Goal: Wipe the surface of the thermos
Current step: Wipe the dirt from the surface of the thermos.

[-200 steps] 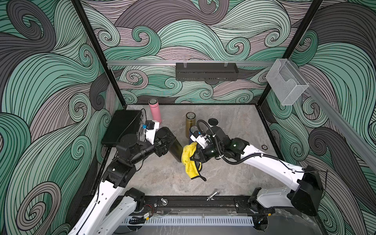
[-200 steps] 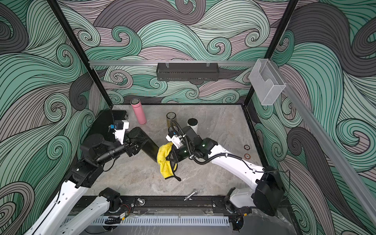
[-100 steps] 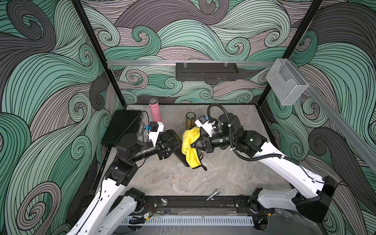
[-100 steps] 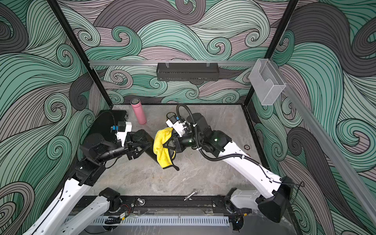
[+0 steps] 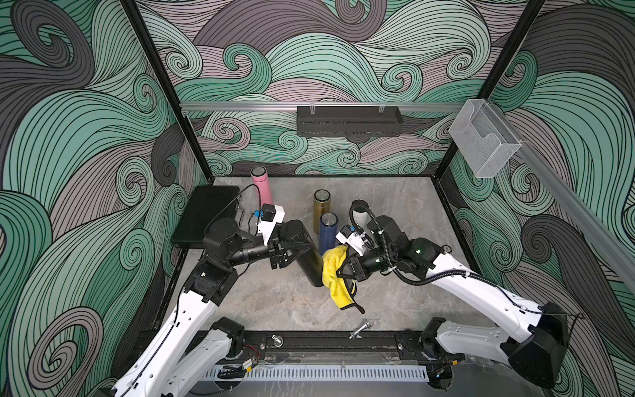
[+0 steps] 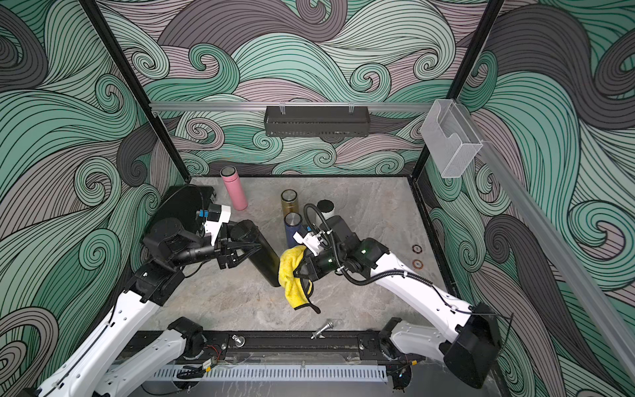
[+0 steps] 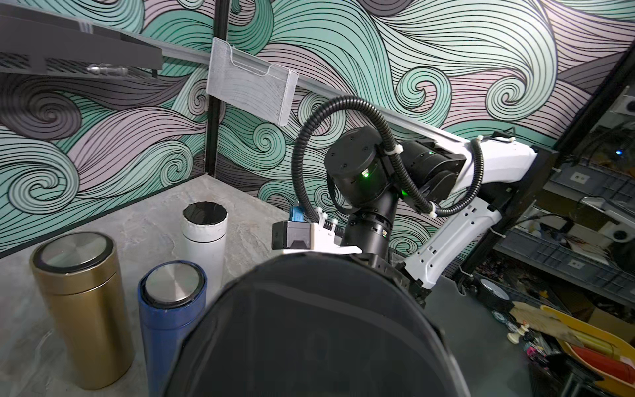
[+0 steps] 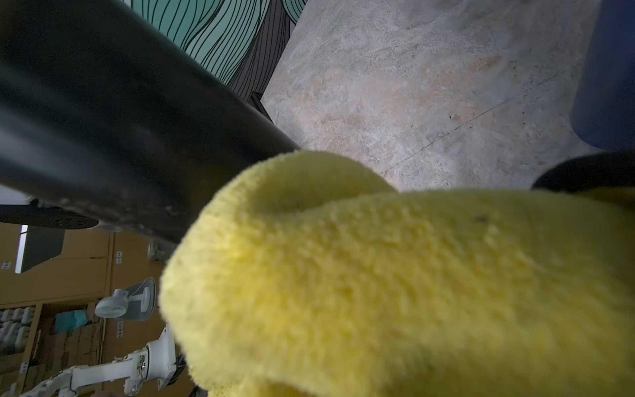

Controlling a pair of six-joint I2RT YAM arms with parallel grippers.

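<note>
In both top views the left pincer (image 5: 292,248) clamped the tilted black thermos (image 5: 309,268) near its cap, mid-table (image 5: 275,302). The right pincer (image 5: 347,271) pinched a soft yellow cloth (image 5: 335,271) against its lower end. Left wrist: the thermos (image 7: 309,326) looked rigid, probably slick. Right wrist: the cloth (image 8: 378,275) touched it.

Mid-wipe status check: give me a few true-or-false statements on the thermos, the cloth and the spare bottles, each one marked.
1. The left gripper holds the black thermos tilted. True.
2. The right gripper is open and empty. False: it is shut on the yellow cloth.
3. The yellow cloth sits against the black thermos's lower body. True.
4. The pink thermos lies on its side. False: it stands upright.
5. The gold thermos and blue thermos stand upright, side by side. True.
6. The white thermos has a silver top. False: its top is black.
</note>
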